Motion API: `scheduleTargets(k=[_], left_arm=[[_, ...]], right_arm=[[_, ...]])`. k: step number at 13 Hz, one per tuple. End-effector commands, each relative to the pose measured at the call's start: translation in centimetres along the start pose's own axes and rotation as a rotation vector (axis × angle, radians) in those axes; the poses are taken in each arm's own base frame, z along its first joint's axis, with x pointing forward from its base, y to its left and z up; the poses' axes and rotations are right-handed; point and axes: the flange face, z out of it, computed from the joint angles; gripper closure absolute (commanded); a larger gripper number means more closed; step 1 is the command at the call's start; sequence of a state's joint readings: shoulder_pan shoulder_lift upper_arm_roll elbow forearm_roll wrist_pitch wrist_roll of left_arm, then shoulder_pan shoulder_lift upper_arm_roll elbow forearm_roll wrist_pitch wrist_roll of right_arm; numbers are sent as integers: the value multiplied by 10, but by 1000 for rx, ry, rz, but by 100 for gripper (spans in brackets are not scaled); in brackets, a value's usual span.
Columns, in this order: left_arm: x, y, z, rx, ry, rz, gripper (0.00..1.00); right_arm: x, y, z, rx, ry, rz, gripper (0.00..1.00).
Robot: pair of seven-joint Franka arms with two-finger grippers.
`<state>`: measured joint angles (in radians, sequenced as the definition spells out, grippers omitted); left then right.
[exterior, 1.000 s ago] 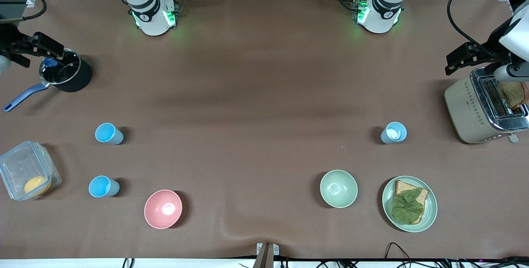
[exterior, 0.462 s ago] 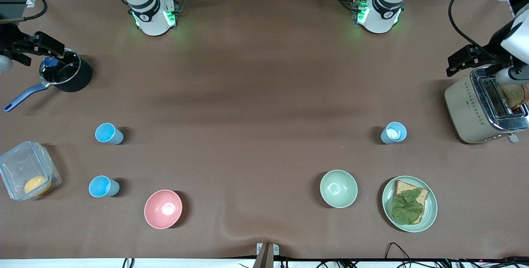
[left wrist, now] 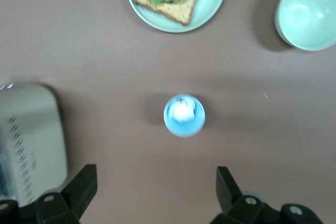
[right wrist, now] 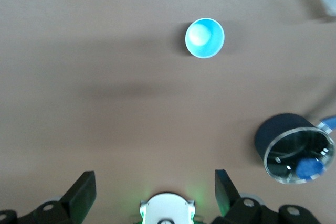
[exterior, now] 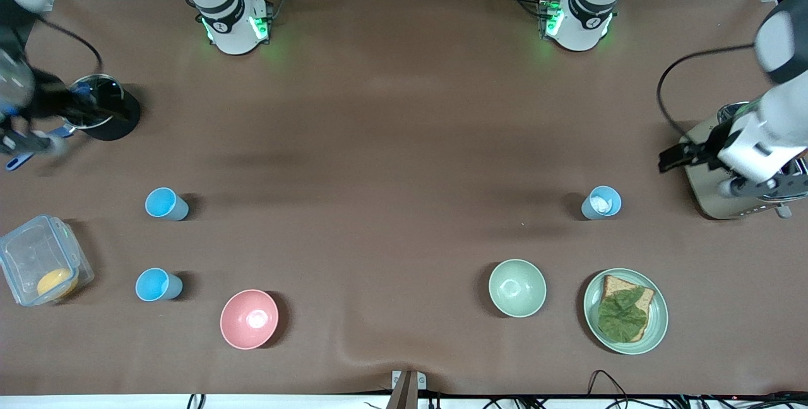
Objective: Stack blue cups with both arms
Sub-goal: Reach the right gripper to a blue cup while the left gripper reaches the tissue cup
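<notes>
Starting at the right arm's end of the surface, at the edge of the front frame about a third of the way down, my right gripper [right wrist: 154, 173] hangs over the surface just beside the black saucepan [exterior: 104, 115]. Its wrist view shows the fingers spread wide with nothing between them.

Lower down at that same edge sits a clear lidded food box [exterior: 43, 267] with something orange inside. Next to it come two sky-blue cups, both upright and well apart. The upper sky-blue cup [exterior: 165, 203] is at mid-height in the frame, and the lower sky-blue cup [exterior: 156, 284] stands nearer the front camera. The pink bowl [exterior: 249, 319] follows, low in the frame, near the lower cup but not touching it.

Past the middle, the pale green bowl [exterior: 517, 288] sits low in the frame. The paler grey-blue cup [exterior: 601, 202] stands upright above it at mid-height, with something whitish inside. The green plate [exterior: 656, 327] with bread and a leaf lies just beside the green bowl.

At the left arm's end is the toaster [exterior: 701, 191]. My left gripper [left wrist: 155, 170] hangs over the surface between the toaster and the grey-blue cup, fingers wide apart and empty. No cup is stacked yet.
</notes>
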<state>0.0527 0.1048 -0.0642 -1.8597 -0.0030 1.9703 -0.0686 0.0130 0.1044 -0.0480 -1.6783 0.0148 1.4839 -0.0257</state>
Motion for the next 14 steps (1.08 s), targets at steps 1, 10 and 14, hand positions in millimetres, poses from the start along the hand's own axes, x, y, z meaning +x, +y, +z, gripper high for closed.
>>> scheduleTargets(k=[1,10,14], left_arm=[[-25,3,38,-4,55,24,0],[-22,-11,196,-19,29,-3,29],[-24,-6,212,-21,3,3,91]], right_arm=[[43,0,62,-18,-16,-1,0],[121,77,181,-12,5,-86,0],[131,115,223,-3,32,-189,0]])
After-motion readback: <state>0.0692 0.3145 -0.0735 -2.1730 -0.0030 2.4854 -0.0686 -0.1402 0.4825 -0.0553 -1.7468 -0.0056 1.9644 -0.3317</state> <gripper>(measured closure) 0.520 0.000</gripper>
